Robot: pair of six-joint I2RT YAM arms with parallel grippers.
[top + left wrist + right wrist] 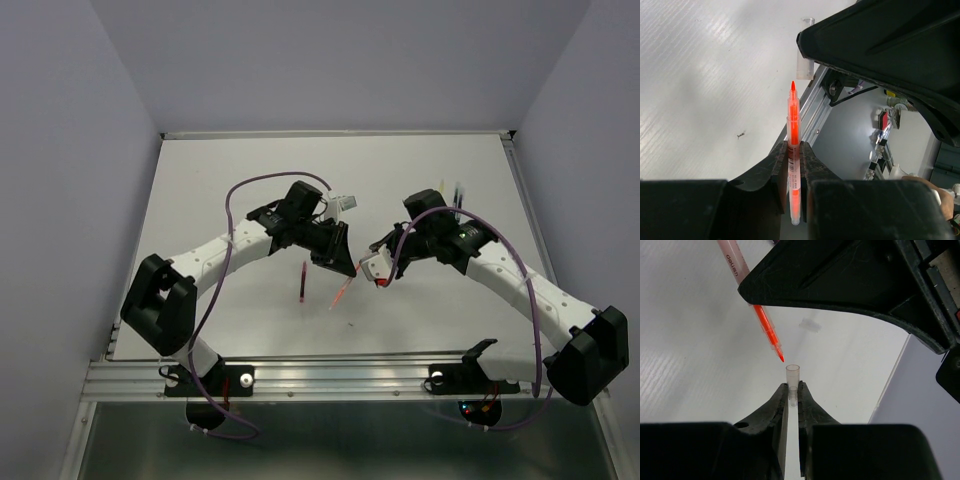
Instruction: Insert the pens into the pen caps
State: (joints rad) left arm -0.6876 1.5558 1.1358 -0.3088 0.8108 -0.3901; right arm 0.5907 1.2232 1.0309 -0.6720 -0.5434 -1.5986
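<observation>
Left gripper point(794, 150) pinches the orange-red pen point(794, 150) by the middle of its barrel, fingers pressed tight against either side. The pen is held clear of the white desk point(200, 180), its bright tip pointing away from the wrist. Just off that tip, the right gripper point(793, 390) is squeezed nearly together on a pale translucent pen cap point(792, 380). The cap stands upright between the fingertips with its open mouth facing the pen. The tip hangs just beside the rim of that mouth, close but not inside and not touching.

Seen from above, the two arms lean in from either side and their grippers meet near the middle of the desk. A maroon pen point(303, 282) lies flat on the surface just to the left of the orange-red pen, apart from it. From the right wrist, a faint grey smudge shows on the desk beyond the orange-red pen's tip. Well away from that pen, toward the far right of the desk, a few more pens point(458, 188) show past the right arm, too small for their colours to be sure.
</observation>
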